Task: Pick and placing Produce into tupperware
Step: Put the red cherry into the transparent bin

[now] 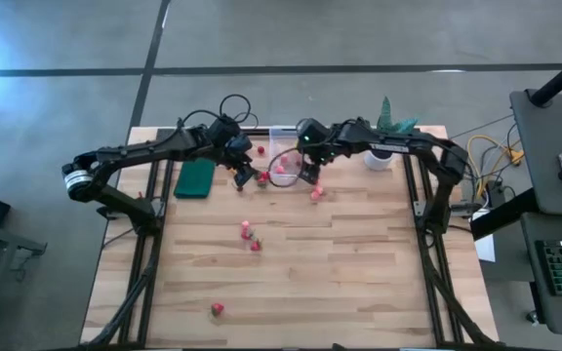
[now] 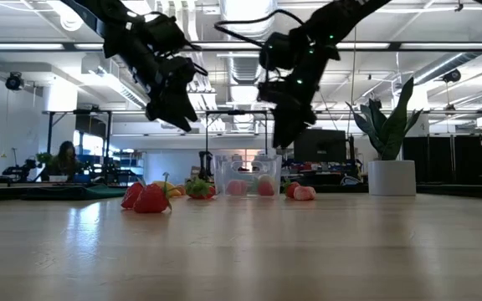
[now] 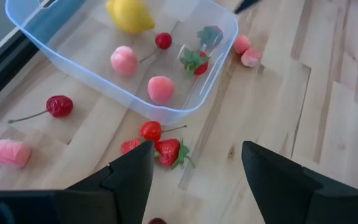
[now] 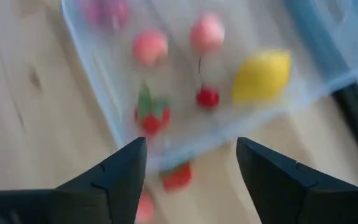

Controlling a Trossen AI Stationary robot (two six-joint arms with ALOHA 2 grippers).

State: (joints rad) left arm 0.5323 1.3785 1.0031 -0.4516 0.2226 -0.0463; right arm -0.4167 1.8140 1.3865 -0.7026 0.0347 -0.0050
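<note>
left gripper (image 3: 194, 171): fingers apart, empty, above strawberry (image 3: 169, 152)
right gripper (image 4: 191, 168): fingers apart, empty, over tupperware (image 4: 114, 130)
lemon (image 4: 263, 74): inside tupperware

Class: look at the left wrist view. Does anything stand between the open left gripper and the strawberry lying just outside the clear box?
Nothing visible does. The left gripper hangs open above the strawberry, with only bare table between; the tupperware lies just beyond it.

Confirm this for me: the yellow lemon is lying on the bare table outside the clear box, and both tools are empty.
Not quite. The lemon lies inside the clear box, not on the bare table; the left wrist view shows it there among pink and red fruits, and the right wrist view agrees. The rest stands: the left tool and the right tool are both open and hold nothing.
</note>
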